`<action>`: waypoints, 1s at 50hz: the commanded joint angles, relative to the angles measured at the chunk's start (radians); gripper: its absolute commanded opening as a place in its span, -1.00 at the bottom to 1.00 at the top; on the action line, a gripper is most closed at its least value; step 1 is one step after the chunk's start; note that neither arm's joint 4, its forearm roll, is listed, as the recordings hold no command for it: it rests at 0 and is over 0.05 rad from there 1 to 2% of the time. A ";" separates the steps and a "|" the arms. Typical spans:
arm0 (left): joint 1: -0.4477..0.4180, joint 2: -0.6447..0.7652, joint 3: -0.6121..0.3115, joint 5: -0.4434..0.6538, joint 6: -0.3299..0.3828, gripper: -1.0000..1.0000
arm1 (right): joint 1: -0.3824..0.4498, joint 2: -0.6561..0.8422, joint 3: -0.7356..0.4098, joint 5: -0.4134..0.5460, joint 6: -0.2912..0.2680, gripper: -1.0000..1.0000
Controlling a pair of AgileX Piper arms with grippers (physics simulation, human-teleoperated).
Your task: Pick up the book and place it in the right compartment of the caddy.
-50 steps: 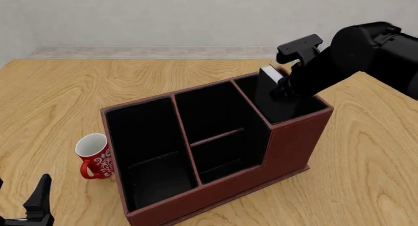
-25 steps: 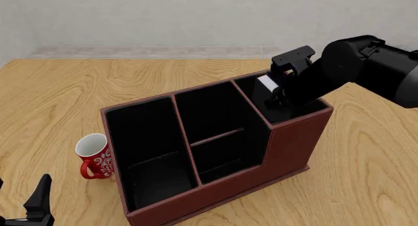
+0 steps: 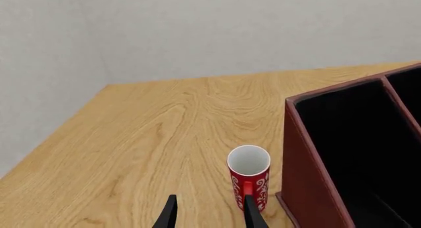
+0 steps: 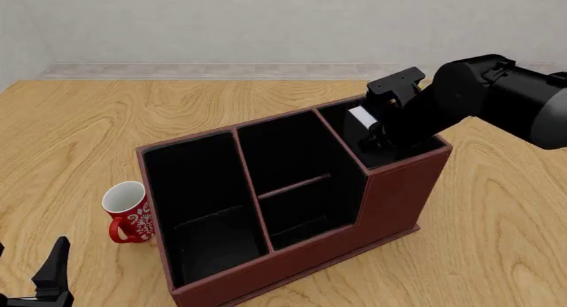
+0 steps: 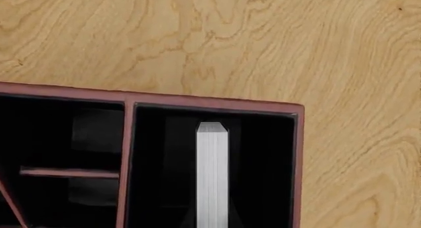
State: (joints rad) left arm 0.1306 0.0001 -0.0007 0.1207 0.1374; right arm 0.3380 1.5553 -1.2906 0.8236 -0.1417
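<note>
My right pincer pinches the book by its upper part, and the book stands upright on edge inside the right compartment of the caddy, its white page edge facing my wrist camera. I judge it a stiff, light, thin slab with smooth covers: it should not bend, but it could slide or tip sideways once freed, so a hold across both covers near the top edge suits it. My right arm reaches in from the right, bent down over the tall end of the caddy. My left pincer sits spread and empty, low over the surface, near the red mug.
</note>
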 commanded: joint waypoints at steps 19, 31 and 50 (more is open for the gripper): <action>0.001 0.000 0.000 0.005 -0.005 1.00 | 0.002 0.008 -0.028 -0.007 0.001 1.00; 0.003 0.000 0.000 0.005 -0.008 1.00 | 0.003 0.004 -0.043 0.004 -0.005 1.00; -0.002 0.000 0.001 -0.010 0.003 1.00 | 0.013 -0.100 -0.143 0.156 -0.074 1.00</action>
State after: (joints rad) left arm 0.1308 0.0001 -0.0006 0.1183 0.1367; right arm 0.3481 1.5089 -1.3852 0.9052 -0.1847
